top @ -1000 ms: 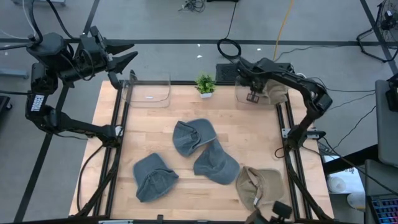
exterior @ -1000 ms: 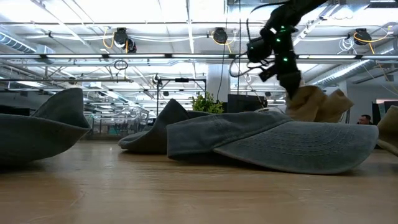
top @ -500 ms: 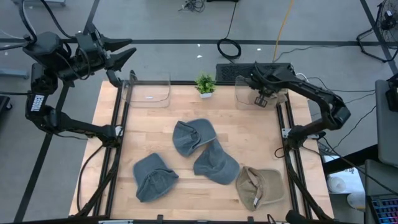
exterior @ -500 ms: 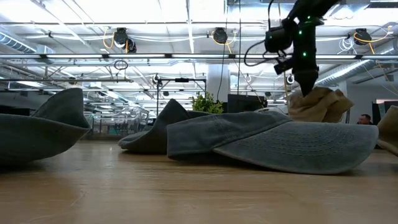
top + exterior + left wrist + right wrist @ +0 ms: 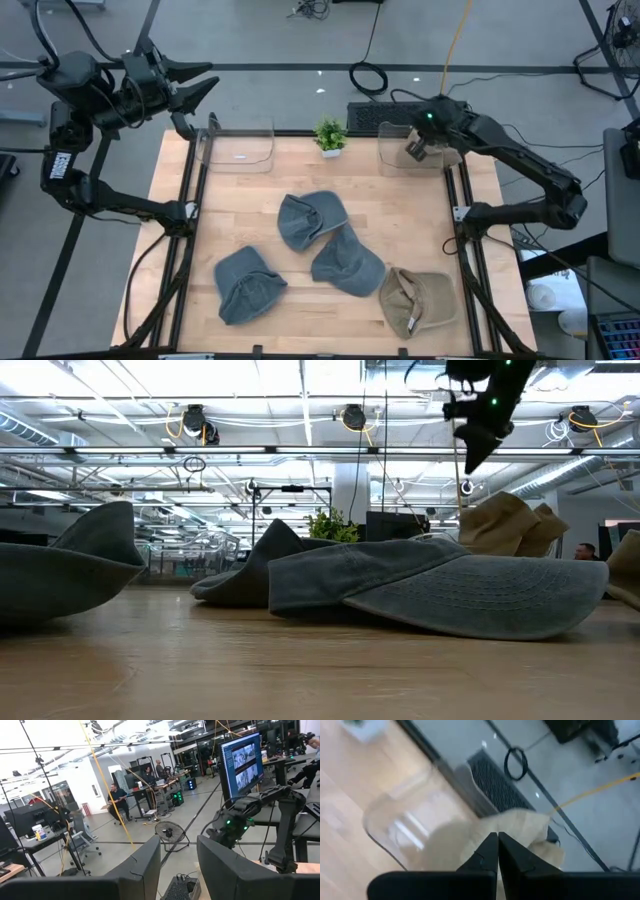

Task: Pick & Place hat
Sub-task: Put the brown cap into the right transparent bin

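The right gripper (image 5: 414, 150), fingers pinched shut and empty, hovers above the tan hat (image 5: 437, 148) in the clear bin (image 5: 386, 160) (soft, light cloth, probably best pinched at the brim).

You will find no text that can be read with confidence. White lettering runs along the left arm's link (image 5: 57, 165), just off the table's (image 5: 400, 215) left edge, too small to make out. The monitor (image 5: 242, 762) content is illegible.
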